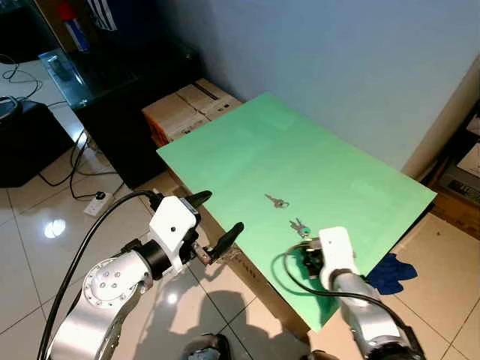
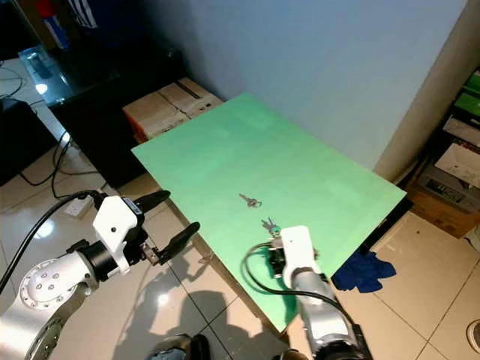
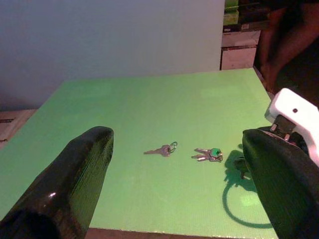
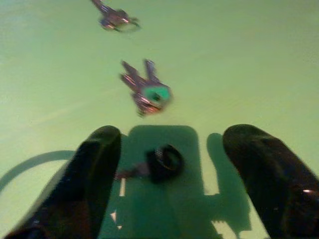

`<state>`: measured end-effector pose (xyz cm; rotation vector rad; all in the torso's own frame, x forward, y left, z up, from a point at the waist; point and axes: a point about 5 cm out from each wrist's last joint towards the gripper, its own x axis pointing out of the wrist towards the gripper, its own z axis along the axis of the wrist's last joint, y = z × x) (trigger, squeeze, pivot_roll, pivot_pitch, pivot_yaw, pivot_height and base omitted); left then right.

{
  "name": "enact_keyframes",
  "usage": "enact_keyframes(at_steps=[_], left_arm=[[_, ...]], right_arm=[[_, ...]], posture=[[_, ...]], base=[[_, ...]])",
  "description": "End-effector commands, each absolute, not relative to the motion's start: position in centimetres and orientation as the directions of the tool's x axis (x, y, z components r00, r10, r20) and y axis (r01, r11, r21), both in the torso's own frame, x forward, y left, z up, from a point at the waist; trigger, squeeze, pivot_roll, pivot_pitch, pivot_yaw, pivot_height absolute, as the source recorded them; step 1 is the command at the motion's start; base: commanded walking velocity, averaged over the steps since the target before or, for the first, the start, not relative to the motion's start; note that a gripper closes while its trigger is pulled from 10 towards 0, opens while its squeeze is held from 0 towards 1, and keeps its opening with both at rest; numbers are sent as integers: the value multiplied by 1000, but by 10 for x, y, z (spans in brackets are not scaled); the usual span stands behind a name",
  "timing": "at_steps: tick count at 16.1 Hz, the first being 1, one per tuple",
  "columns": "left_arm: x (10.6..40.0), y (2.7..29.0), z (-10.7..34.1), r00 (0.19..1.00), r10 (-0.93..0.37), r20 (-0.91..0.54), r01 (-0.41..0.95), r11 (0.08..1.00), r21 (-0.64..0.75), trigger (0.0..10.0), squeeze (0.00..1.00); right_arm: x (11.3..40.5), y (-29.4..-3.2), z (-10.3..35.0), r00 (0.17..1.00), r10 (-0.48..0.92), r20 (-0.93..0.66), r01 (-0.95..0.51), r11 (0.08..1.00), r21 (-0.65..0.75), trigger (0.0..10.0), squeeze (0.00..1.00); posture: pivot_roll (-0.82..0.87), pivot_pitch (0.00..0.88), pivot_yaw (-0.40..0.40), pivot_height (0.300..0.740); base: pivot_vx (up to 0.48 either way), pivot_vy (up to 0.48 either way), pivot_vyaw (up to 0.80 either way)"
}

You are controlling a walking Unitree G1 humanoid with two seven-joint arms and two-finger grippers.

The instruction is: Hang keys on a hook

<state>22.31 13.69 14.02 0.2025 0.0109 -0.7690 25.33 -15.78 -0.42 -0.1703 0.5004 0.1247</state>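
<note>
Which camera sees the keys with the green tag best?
The right wrist view. The keys with the green tag look biggest there, lying on the green table just ahead of the open right tool. The left wrist view shows them smaller, beside the plain key. The eye views show them tiny.

A small silver key on a thin metal ring (image 1: 277,201) lies flat on the green table top (image 1: 247,150), about midway along its length and closer to the near long edge than to the wall edge. Its blade points toward the table's left end, the ring toward the right.

Just beside it, nearer the front edge, lies a bunch of two or three silver keys with a bright green tag (image 1: 299,226), blades fanned out flat. A third key with a black round head (image 4: 162,162) lies closest to the front edge, in shadow, its blade barely visible.
</note>
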Motion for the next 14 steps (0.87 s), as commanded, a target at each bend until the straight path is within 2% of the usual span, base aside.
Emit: enact_keyframes(at_steps=[1,3,4,5,12,14], left_arm=[[224,139,144,727,-683,-75,682,705,194,10000,0],[224,139,144,725,-684,-76,684,703,194,10000,0],[224,139,144,725,-685,-76,684,703,195,10000,0],[224,139,144,725,-685,-77,685,702,196,10000,0],[224,139,145,723,-687,-76,687,700,196,10000,0],[224,139,145,722,-688,-76,687,700,195,10000,0]], right_arm=[[251,-156,-5,865,80,-495,-157,981,-116,10000,1000],[251,-152,-8,856,103,-507,-172,981,-93,10000,1000],[252,-150,-9,854,101,-511,-173,980,-95,10000,894],[253,-149,-10,851,96,-516,-170,980,-99,10000,0],[253,-154,-15,842,58,-536,-132,986,-101,10000,0],[251,-154,-17,838,55,-543,-129,987,-99,9490,0]], posture=[[89,107,116,740],[90,108,118,740],[90,108,118,740],[90,108,118,740],[97,111,125,740],[97,111,125,740]], base=[[0,0,0],[0,0,0],[0,0,0],[0,0,0],[0,0,0],[0,0,0]])
